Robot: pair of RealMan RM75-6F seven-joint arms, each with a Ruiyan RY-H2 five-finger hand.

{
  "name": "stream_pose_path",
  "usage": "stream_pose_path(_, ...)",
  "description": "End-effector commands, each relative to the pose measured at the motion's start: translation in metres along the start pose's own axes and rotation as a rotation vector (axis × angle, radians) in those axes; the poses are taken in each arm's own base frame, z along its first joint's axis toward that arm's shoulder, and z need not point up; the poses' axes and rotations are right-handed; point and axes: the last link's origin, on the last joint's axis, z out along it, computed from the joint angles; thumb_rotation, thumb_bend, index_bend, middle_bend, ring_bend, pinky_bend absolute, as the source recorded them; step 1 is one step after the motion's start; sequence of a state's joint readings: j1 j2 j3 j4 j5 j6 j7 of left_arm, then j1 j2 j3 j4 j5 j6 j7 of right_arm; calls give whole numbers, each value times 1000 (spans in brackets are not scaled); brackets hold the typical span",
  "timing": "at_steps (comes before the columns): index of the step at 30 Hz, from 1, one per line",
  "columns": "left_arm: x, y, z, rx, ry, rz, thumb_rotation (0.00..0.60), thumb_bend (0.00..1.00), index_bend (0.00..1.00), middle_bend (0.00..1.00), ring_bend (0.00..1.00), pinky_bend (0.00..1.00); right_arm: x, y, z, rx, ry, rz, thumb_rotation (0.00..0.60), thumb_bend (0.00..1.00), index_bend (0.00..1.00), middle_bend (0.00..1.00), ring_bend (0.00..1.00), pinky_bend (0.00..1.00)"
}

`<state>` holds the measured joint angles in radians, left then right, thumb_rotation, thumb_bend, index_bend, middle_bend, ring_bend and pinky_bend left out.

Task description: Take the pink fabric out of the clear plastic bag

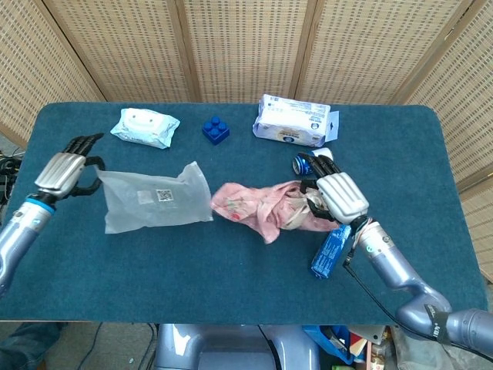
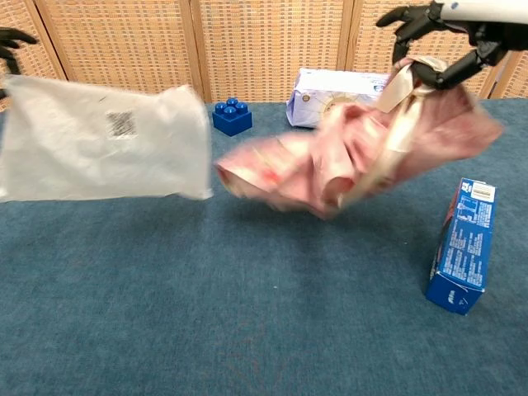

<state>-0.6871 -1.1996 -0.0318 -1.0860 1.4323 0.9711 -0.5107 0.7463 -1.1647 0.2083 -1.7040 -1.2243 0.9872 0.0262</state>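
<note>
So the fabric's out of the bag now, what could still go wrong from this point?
The right robot hand holds the pink fabric only at one bunched end, so the hanging rest could slip loose. Swinging low, it might also knock into the blue box lying below it or nudge the blue can close behind that hand. The left robot hand holds the clear plastic bag just by its edge, so the bag could drop.
</note>
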Motion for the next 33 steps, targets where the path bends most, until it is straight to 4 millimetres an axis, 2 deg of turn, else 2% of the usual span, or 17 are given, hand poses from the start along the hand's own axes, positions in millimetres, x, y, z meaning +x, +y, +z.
stream_pose_path(1,10,-42,-23,91,9,9,600,655,704,0,0,0,-8,16,-4,-37,-6,5,600,751,857,0,0,0)
stream_pose_path(5,13,-70,-38,160,15,1,600,655,704,0,0,0,-11,29,-6,-70,-8,7,600,752,858,0,0,0)
stream_pose_path(9,10,-86,-46,194,9,-10,600,655,704,0,0,0,-14,36,-8,-86,-14,-2,600,752,857,0,0,0)
stream_pose_path(10,10,-88,-47,197,7,-13,600,655,687,0,0,0,-15,37,-9,-88,-14,-4,600,751,857,0,0,0)
stream_pose_path(11,9,-89,-48,197,5,-14,600,635,587,0,0,0,-15,38,-9,-89,-14,-4,600,713,823,0,0,0)
stream_pose_path(12,8,-90,-49,198,2,-13,600,539,395,0,0,0,-14,39,-10,-91,-11,-3,600,546,696,0,0,0)
stream_pose_path(13,7,-92,-51,199,-9,-9,600,444,254,0,0,0,-13,40,-11,-93,-3,-4,600,396,561,0,0,0)
stream_pose_path(14,6,-94,-52,203,-25,-3,600,277,81,0,0,0,-13,41,-12,-94,3,-11,600,172,322,0,0,0)
stream_pose_path(15,6,-95,-53,207,-37,0,600,141,4,0,0,0,-12,42,-14,-97,4,-20,600,21,125,0,0,0)
stream_pose_path(17,5,-96,-56,216,-66,-3,600,49,0,0,0,0,-6,45,-19,-106,16,-66,600,0,3,0,0,0)
stream_pose_path(24,26,-87,-83,203,50,-54,600,17,0,0,0,0,16,49,-61,-126,142,-157,600,0,0,0,0,0)
stream_pose_path(29,34,-73,-116,227,150,-36,600,16,0,0,0,0,22,70,-105,-150,231,-218,600,0,0,0,0,0)
stream_pose_path(33,25,-49,-150,260,212,-25,600,16,0,0,0,0,17,89,-142,-208,270,-277,600,0,0,0,0,0)
